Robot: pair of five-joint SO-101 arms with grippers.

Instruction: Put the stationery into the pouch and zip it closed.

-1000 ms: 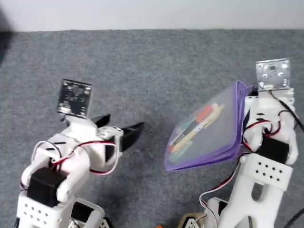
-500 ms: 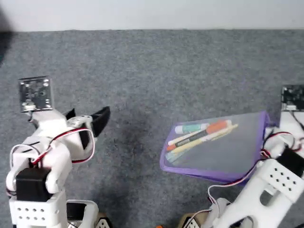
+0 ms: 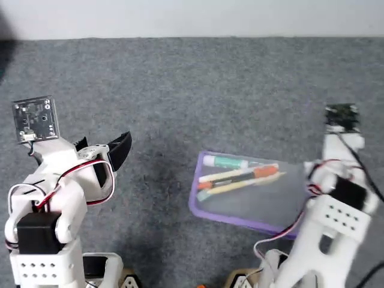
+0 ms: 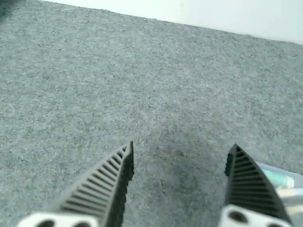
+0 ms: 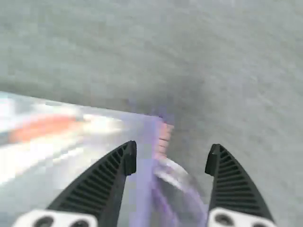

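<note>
Worktop [image 3: 180, 78]: pouch [image 3: 252, 204] w/ pens [image 3: 240, 176] lies flat nr right edge.
R gripper [image 5: 173, 146]: jaws apart over pouch corner.
L gripper [image 4: 182, 146]: apart, empty.
Risk: unbraced pouch may slide when zip's tugged.

Illumination is even, diffuse and moderately bright, coming from overhead. In the high view a soft shadow lies on the carpet [image 3: 192, 90] at lower centre, beside the left arm [image 3: 60, 192]; the upper left corner is dark. A faint shadow darkens the carpet between the fingers of the left gripper [image 4: 181, 147]. The clear face of the pouch [image 3: 258, 204] carries a pale sheen.
</note>
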